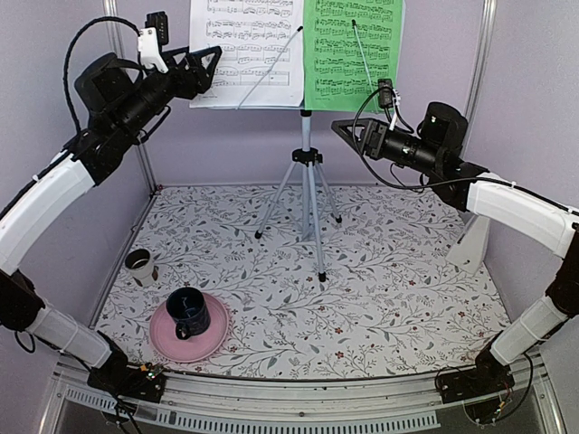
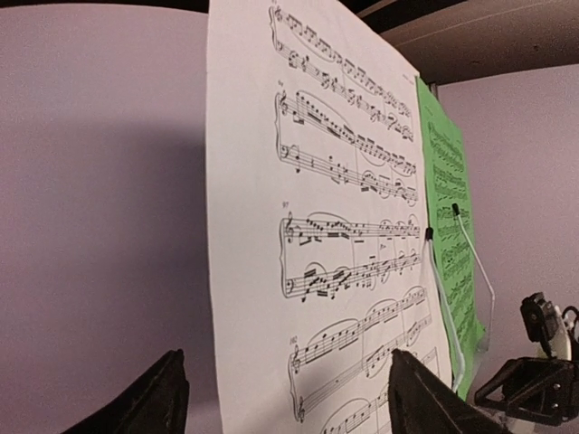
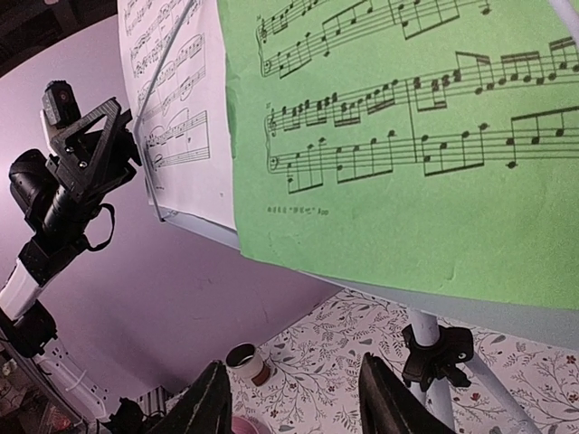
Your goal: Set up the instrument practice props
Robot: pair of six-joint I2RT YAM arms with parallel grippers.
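Stand: the pale-blue music stand (image 1: pixel 307 172) is upright on its silver tripod at the back of the floral counter (image 1: pixel 389 271).
Sheets: the white sheet (image 1: pixel 246 50) on the left and the green sheet (image 1: pixel 353 50) on the right rest side by side on the stand.
Left gripper (image 1: pixel 206 65): raised at the white sheet's lower left edge. Its wrist view shows the fingers spread wide, nothing visibly pinched.
Right gripper (image 1: pixel 348 129): just below the green sheet. Its own camera shows the fingers apart and empty.
Top view only: the white metronome (image 1: pixel 470 246) at the counter's right edge, partly behind the right arm, and a dark mug (image 1: pixel 188 312) on a pink plate (image 1: pixel 213 339) at front left.
Top and right wrist views: a beige cup (image 1: pixel 140 267) by the left wall.
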